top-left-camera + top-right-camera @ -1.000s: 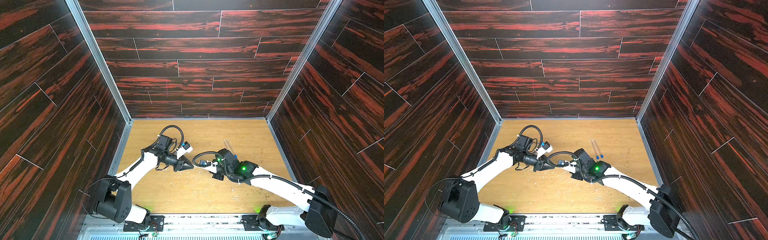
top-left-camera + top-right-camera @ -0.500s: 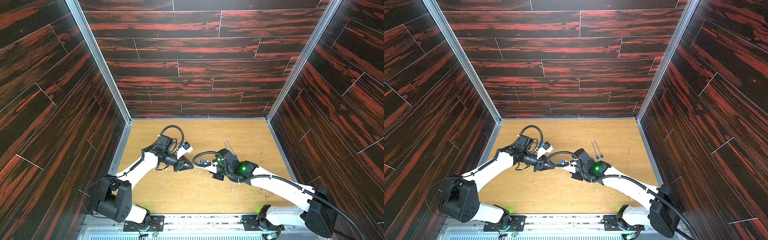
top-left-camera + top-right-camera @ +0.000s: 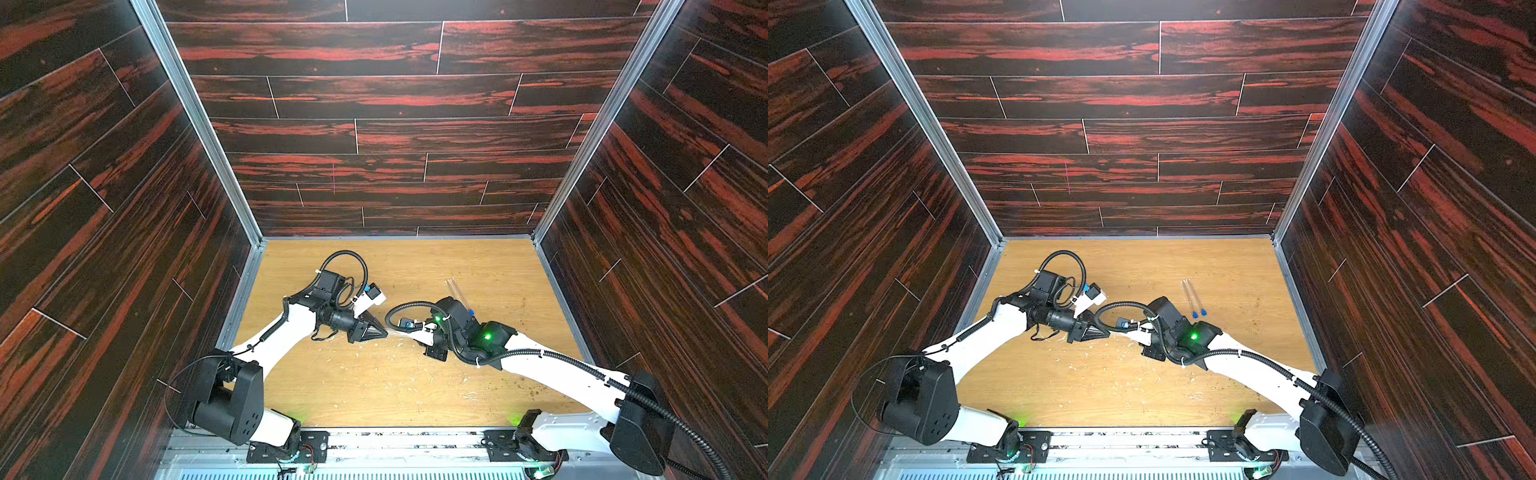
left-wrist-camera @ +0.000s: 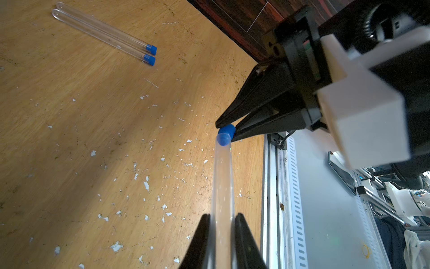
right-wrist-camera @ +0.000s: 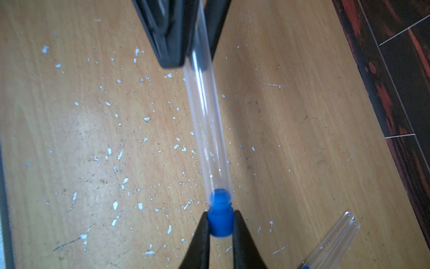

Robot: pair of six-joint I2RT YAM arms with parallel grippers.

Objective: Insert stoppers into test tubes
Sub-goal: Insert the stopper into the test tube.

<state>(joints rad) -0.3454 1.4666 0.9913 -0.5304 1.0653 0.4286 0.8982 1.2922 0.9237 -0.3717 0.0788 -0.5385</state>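
The left gripper (image 4: 222,220) is closed on a clear test tube (image 4: 222,181), 1 finger on each side of the glass, and holds it above the counter (image 3: 1225,266). The right gripper (image 5: 221,216) is closed on a small blue stopper (image 5: 221,224) and pinches its wide head between the 2 fingertips. The rounded tip of this stopper sits in the open mouth of the tube, while the wide head is outside it.

In both top views the 2 grippers meet tip to tip near the middle of the counter. The left arm (image 3: 286,330) reaches in from about 8 o'clock and the right arm (image 3: 561,378) from about 4 o'clock. The held tube is hard to see there.

2 other test tubes (image 3: 1190,295) lie on the counter at about 2 o'clock from this meeting point, side by side and well apart from both grippers. Their mouths, toward 6 o'clock, are closed by blue stoppers (image 3: 1195,314), and their round ends point to 12 o'clock. Small white flecks (image 5: 116,205) are scattered on the wood.
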